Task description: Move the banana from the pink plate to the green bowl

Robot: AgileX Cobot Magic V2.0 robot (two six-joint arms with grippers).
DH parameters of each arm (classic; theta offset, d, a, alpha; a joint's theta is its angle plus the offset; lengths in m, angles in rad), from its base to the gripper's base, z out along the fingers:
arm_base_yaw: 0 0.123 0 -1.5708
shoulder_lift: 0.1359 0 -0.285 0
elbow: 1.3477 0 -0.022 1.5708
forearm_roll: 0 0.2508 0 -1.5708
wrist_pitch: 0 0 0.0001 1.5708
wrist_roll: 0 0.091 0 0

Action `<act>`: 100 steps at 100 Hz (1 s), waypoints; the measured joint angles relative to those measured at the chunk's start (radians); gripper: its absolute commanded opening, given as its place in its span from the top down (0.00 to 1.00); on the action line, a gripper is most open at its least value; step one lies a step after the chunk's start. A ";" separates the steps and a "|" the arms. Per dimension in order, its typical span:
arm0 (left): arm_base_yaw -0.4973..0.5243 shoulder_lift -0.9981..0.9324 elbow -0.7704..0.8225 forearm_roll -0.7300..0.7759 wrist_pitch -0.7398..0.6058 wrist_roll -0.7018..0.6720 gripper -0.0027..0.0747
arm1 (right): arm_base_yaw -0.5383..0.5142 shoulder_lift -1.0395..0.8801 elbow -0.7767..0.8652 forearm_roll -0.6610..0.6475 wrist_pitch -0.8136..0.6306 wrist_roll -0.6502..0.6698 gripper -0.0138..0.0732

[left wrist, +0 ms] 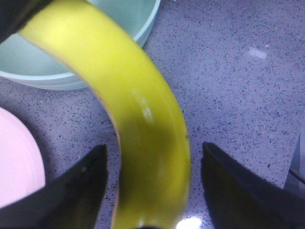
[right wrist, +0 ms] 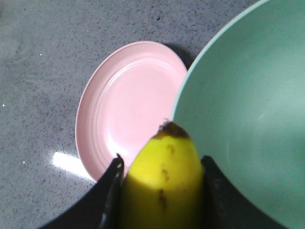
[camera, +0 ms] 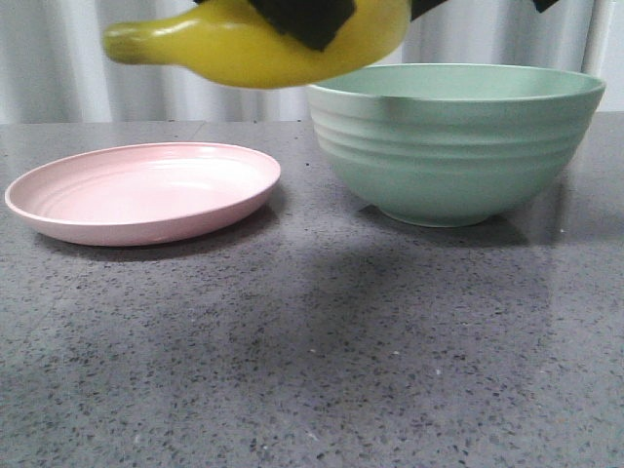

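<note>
The yellow banana [camera: 253, 44] hangs in the air, above the gap between the empty pink plate [camera: 146, 190] and the green bowl [camera: 458, 146], with its greenish stem pointing left. Black fingers [camera: 304, 21] overlap it at the top of the front view. My right gripper [right wrist: 162, 158] is shut on the banana [right wrist: 164, 186] near its dark tip, over the plate [right wrist: 128, 105] and the bowl's rim [right wrist: 178, 102]. My left gripper [left wrist: 154, 146] is open, with a gap between each finger and the banana [left wrist: 143, 114].
The plate and bowl stand side by side on a grey speckled counter [camera: 312, 361]. A pale curtain [camera: 58, 58] hangs behind it. The bowl [left wrist: 28, 57] is empty inside.
</note>
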 measured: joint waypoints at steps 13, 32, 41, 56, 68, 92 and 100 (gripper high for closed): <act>0.000 -0.013 -0.031 0.023 0.011 -0.002 0.37 | -0.043 0.000 0.000 -0.002 -0.046 0.000 0.93; 0.000 -0.056 -0.080 0.025 0.011 -0.010 0.37 | -0.127 0.002 -0.019 -0.037 -0.156 -0.022 0.93; 0.000 -0.065 -0.084 0.025 0.011 -0.010 0.37 | -0.160 0.002 -0.024 -0.086 -0.212 -0.028 0.93; 0.000 -0.067 -0.084 0.025 0.015 -0.012 0.37 | -0.203 0.005 -0.025 -0.175 -0.271 -0.034 0.89; 0.000 -0.067 -0.084 0.025 0.015 -0.014 0.37 | -0.215 0.016 -0.025 -0.208 -0.306 -0.034 0.75; 0.000 -0.067 -0.084 0.025 0.015 -0.021 0.37 | -0.215 0.067 -0.025 -0.230 -0.286 -0.034 0.46; 0.000 -0.067 -0.084 0.025 0.015 -0.023 0.37 | -0.215 0.075 -0.025 -0.235 -0.282 -0.034 0.47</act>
